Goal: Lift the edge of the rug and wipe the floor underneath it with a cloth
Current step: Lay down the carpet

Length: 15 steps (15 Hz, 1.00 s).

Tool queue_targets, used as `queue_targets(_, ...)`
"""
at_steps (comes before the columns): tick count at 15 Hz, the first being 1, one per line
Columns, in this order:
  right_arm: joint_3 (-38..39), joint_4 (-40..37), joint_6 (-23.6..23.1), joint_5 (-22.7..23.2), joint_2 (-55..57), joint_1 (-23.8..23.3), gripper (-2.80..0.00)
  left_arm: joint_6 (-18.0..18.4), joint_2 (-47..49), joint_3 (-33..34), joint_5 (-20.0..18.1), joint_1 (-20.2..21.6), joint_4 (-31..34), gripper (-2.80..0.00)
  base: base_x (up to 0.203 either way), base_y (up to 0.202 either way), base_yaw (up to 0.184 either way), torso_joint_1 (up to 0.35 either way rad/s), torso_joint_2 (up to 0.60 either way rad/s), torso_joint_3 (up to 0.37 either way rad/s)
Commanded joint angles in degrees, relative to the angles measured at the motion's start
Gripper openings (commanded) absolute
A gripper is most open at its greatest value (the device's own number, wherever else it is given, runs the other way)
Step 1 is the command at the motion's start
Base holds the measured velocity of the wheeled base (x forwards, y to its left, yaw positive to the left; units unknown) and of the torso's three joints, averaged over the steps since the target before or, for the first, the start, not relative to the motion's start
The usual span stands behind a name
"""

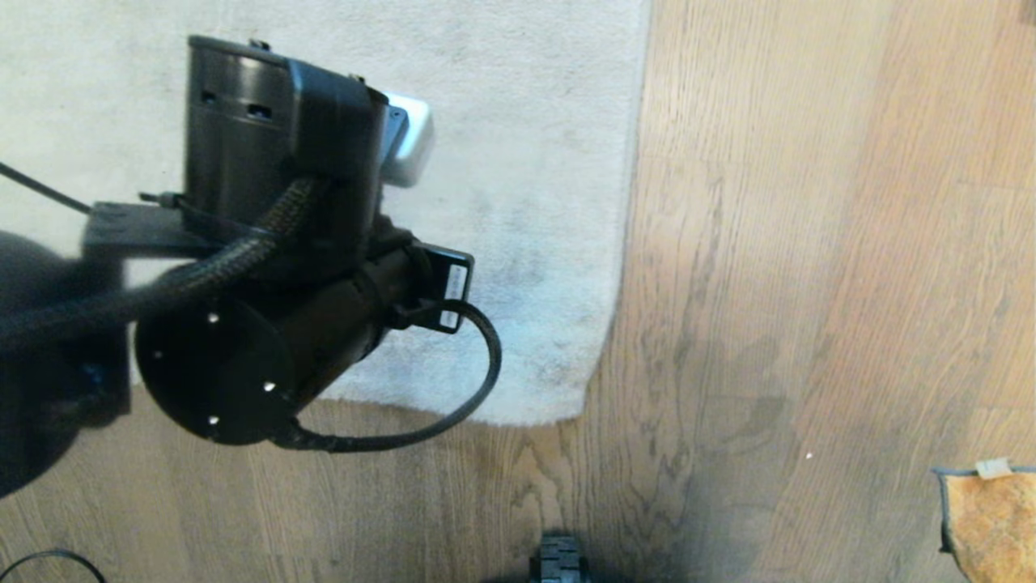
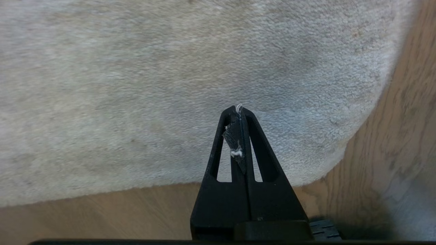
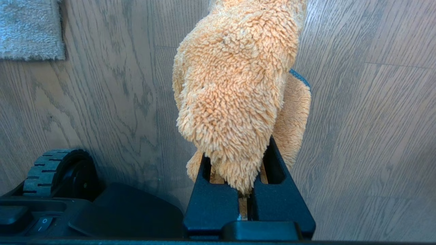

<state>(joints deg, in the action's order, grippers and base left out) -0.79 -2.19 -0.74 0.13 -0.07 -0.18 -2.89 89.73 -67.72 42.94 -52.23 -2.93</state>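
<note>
Rug edge lies flat on the floor; its rounded corner sits near the middle of the head view, the pale grey pile running up and to the left. Left arm reaches over the rug near that corner, wrist angled down. Left gripper hangs over the pile just inside the border, fingers pressed together at the tips with only a scrap of dark fibre and white lint between them; no rug in the grip. Right gripper is held high over bare planks beside the base wheel, clamped on the cloth, whose orange fuzzy bulk flops over the fingers. Floor is light brown wood-grain plank with darker streaks.
</note>
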Motion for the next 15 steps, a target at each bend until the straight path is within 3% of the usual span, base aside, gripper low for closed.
queue_targets(1, 0.0, 0.0, 0.0, 0.0, 0.1, 0.0, -2.8, -0.1, 4.5, -0.3, 0.2, -1.3, -2.5, -2.8, 0.0, 0.0, 0.0, 0.0, 0.0, 0.0)
queue_targets(7, 0.0, 0.1, 0.0, 0.0, 0.1, 0.0, -2.8, -1.8, 13.5, -2.6, 0.0, -3.9, -4.3, -2.8, 0.0, 0.0, 0.0, 0.0, 0.0, 0.0)
queue_targets(10, 0.0, 0.0, 0.0, 0.0, 0.1, 0.0, -2.8, -2.7, 15.0, -3.1, 0.0, -3.7, 3.0, -2.8, 0.0, 0.0, 0.0, 0.0, 0.0, 0.0)
queue_targets(11, 0.0, 0.0, 0.0, 0.0, 0.1, 0.0, -2.8, -4.3, 15.2, -3.7, -0.6, -3.7, 7.1, -2.8, 0.0, 0.0, 0.0, 0.0, 0.0, 0.0)
queue_targets(12, 0.0, 0.0, 0.0, 0.0, 0.1, 0.0, -2.8, -8.3, 16.1, -4.2, -2.1, -4.0, 9.4, -2.8, 0.0, 0.0, 0.0, 0.0, 0.0, 0.0)
queue_targets(15, 0.0, 0.0, 0.0, 0.0, 0.1, 0.0, -2.8, -14.1, 19.9, -5.4, -4.2, -5.0, 10.3, -2.8, 0.0, 0.0, 0.0, 0.0, 0.0, 0.0)
